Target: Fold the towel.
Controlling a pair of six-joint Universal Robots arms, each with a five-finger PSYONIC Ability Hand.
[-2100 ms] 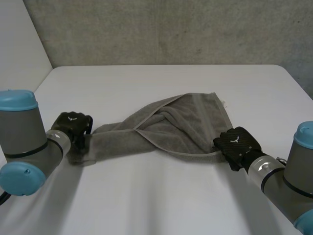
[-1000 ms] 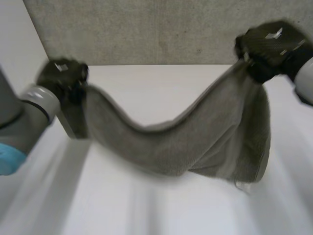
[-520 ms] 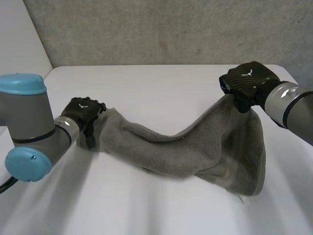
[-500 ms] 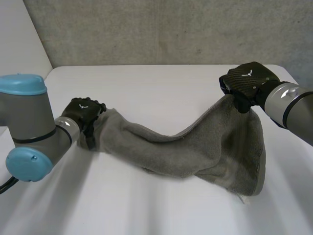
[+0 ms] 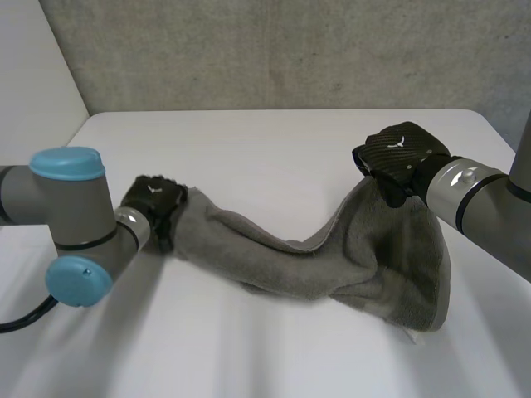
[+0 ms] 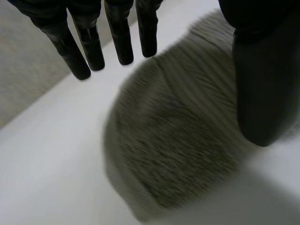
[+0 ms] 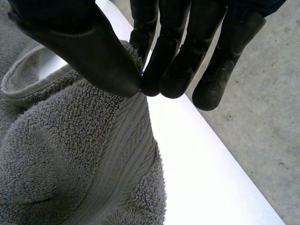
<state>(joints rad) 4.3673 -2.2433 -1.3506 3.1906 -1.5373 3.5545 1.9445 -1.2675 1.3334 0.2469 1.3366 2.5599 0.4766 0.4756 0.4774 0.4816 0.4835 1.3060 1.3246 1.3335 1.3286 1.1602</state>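
Towel draped across the counter, left hand at its left end, right hand pinching its right end above the counter

Grey terry-cloth towel, nubby pile, smooth matt white table, rough concrete wall

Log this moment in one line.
left hand: open, at towel end | right hand: pinching towel edge, raised | towel: bunched, sagging onto table
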